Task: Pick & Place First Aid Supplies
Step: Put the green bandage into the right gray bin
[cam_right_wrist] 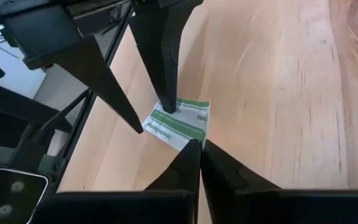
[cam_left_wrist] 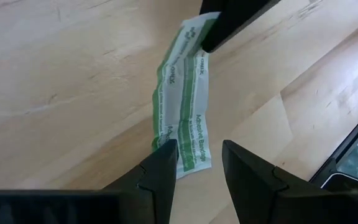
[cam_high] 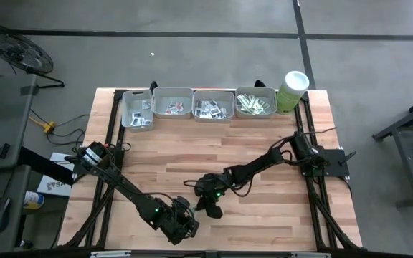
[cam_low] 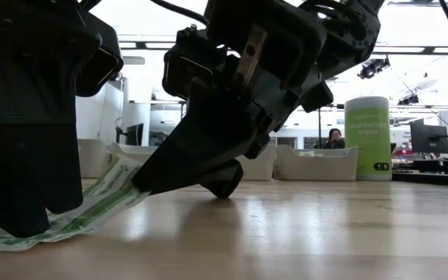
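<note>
Now both grippers [cam_left_wrist: 194, 165] [cam_right_wrist: 199, 155] low over one bandage strip [cam_left_wrist: 185, 112], fingertips down.

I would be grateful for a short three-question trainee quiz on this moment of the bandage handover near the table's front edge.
1. True or false: the right gripper is shut on one end of the green-and-white bandage strip.
2. How do the left gripper's jaws stand? A) open, with one finger on the strip's other end B) shut on the tub C) out of view
3. Fill in: the pale green tub stands beside the row of grey ____ at the table's far edge.

Key
1. True
2. A
3. trays
</note>
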Available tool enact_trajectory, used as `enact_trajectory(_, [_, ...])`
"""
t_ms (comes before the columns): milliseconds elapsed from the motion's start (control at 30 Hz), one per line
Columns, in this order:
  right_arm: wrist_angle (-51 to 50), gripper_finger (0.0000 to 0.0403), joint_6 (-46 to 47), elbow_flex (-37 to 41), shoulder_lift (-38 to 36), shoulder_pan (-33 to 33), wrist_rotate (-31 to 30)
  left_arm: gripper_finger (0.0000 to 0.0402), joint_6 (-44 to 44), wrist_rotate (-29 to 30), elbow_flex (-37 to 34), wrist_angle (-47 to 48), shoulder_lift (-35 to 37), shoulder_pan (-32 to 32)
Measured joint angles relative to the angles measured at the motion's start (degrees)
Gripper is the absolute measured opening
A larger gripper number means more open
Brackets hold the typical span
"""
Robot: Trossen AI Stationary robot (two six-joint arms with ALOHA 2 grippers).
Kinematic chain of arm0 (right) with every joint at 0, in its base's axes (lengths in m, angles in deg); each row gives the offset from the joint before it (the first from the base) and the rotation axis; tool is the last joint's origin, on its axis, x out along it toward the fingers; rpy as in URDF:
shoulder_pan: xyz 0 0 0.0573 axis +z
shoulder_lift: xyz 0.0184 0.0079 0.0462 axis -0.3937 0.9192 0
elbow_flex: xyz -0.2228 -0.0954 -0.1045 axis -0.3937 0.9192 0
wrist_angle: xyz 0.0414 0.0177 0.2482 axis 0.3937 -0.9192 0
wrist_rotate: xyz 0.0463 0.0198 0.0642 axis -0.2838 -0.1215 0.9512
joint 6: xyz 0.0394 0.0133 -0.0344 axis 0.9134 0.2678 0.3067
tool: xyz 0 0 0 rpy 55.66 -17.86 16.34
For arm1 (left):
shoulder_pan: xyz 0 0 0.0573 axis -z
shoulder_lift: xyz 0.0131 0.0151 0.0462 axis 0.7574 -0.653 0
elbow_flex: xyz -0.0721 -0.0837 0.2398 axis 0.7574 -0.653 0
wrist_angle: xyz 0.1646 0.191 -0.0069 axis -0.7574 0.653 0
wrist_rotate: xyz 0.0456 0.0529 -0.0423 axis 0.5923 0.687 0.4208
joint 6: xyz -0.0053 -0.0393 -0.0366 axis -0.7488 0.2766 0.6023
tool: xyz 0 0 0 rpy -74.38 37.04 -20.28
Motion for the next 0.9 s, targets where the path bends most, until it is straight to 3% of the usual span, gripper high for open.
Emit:
enact_trajectory(300, [-1.5,0.0001,0.4,0.0,0.0,-0.7,3.2,0.0133,-0.7,0.2,-0.1,-0.4,1.3,0.0])
enact_trajectory(533, [-4.0,0.0001,-0.1,-0.1,-0.1,-1.2,4.1,0.0134,-4.4,-0.1,-0.5,2.5,7.3,-0.2])
enact_trajectory(667, [-7.4,0.0000,-0.8,0.0,-1.3,-1.8,4.4,0.0134,-7.3,2.1,-0.2,4.0,11.0,0.0])
enact_trajectory(900, [-19.9,0.0000,-5.4,0.4,-7.0,-4.1,0.5,0.0134,-11.4,12.2,-0.2,13.0,17.2,0.0])
